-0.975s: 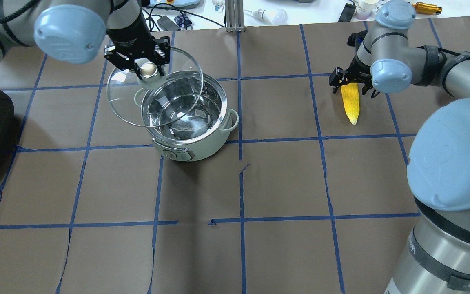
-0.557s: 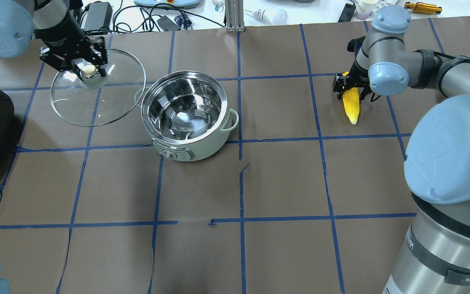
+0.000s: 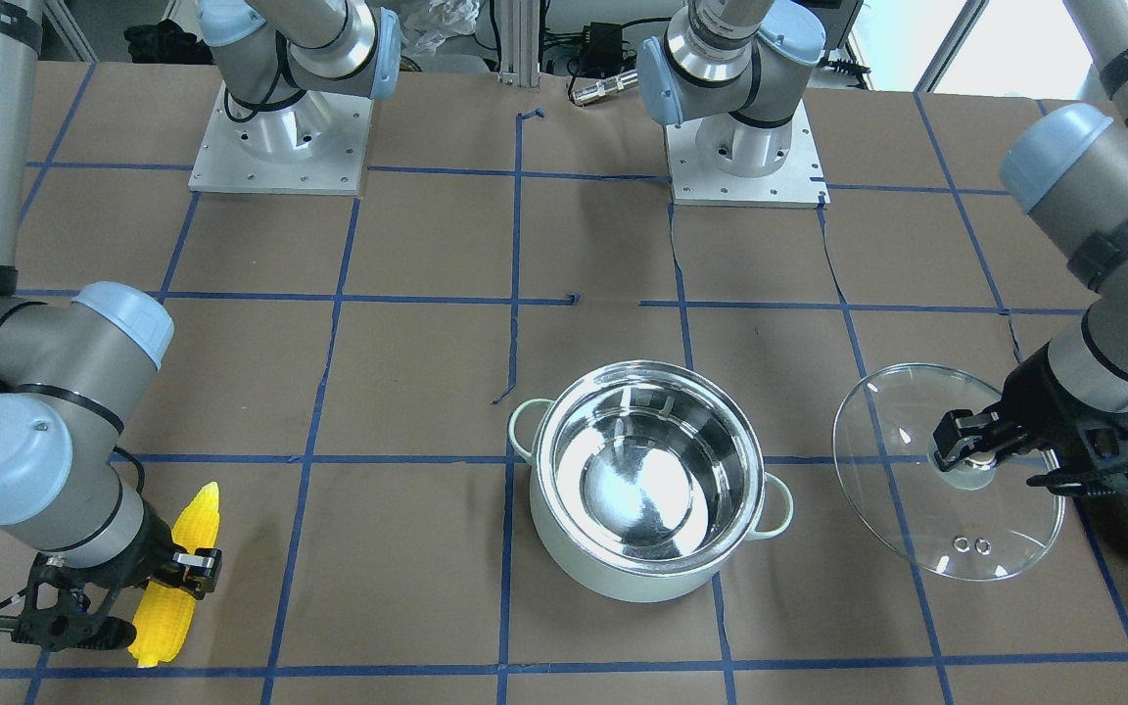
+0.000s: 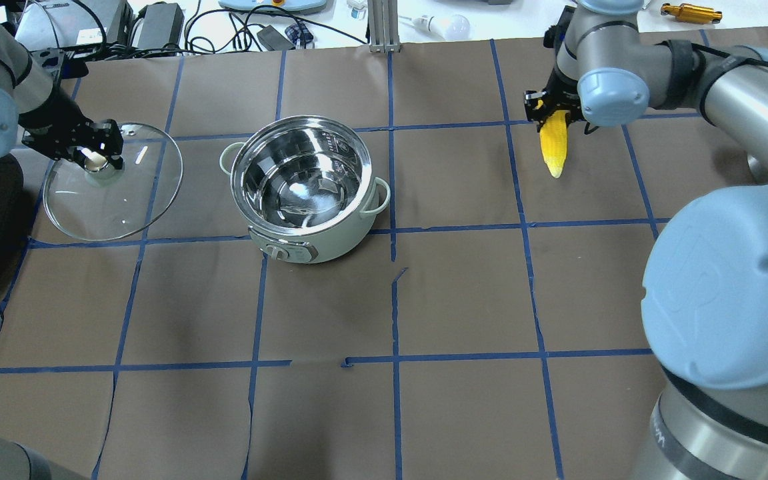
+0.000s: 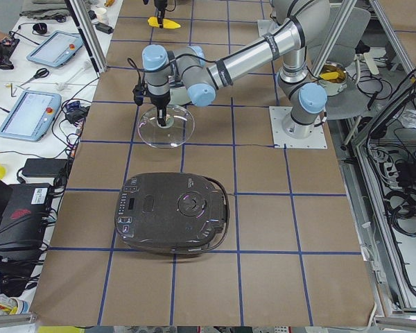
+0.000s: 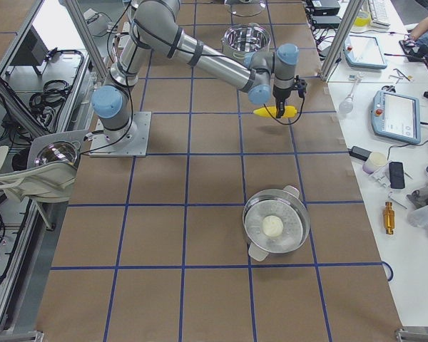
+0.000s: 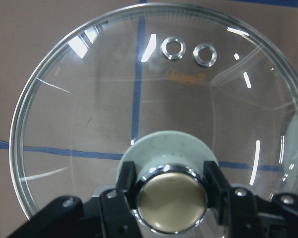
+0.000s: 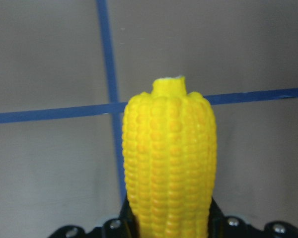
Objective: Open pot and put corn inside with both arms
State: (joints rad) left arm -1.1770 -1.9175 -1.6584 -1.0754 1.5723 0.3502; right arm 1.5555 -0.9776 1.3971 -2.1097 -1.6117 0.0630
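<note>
Carry the corn cob (image 4: 554, 143) sideways toward the pot (image 4: 341, 241), uncovered and bare inside at mid-table; well apart from it for now, off on the robot's right. Clamped around the middle by the right gripper (image 4: 555, 113), jaws narrowed onto the kernels. Raise enough to clear the rim, centre over the steel bowl, then dip the tip and let go low (probably too long to drop flat without catching an edge). Meanwhile hold the glass lid (image 4: 114, 200) aside: pinched at its knob (image 7: 172, 202) by the left gripper (image 4: 95, 159), about level, near the black appliance (image 5: 172, 214). As to the cob's lie: roughly level, long axis running toward and away from the robot, tapered tip toward the robot's base.
</note>
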